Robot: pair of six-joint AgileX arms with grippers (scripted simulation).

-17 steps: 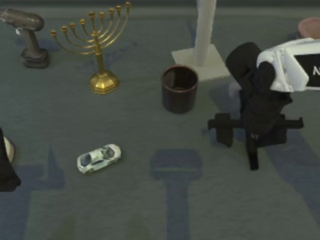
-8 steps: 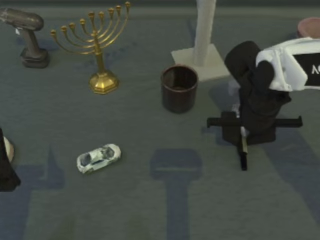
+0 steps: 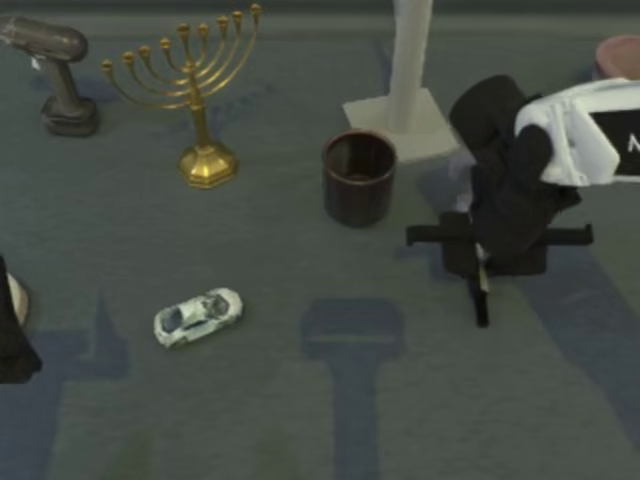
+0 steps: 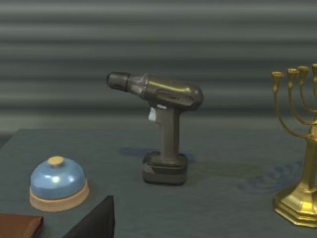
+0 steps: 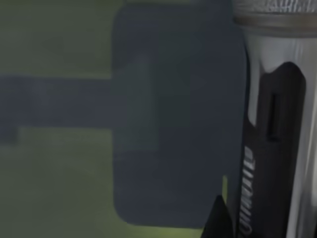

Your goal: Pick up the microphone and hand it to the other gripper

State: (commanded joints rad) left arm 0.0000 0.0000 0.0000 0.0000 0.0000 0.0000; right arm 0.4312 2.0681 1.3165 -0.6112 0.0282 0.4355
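At the worktop's three o'clock side, the right gripper [image 3: 482, 262] has its fingers clamped around the microphone [image 3: 481, 296]. Its black handle pokes out toward six o'clock. The left gripper [image 3: 8, 340] sits parked at nine o'clock; its fingers' spread cannot be told.

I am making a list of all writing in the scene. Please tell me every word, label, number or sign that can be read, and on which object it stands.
Partial white character, perhaps "N", cut off by the edge of the top view: on the black panel of the right arm's white casing.
White lettering along the black handle of the microphone, in the right wrist view: too blurred to read.
Power drill, menorah, toy car, dark cup: no text visible.
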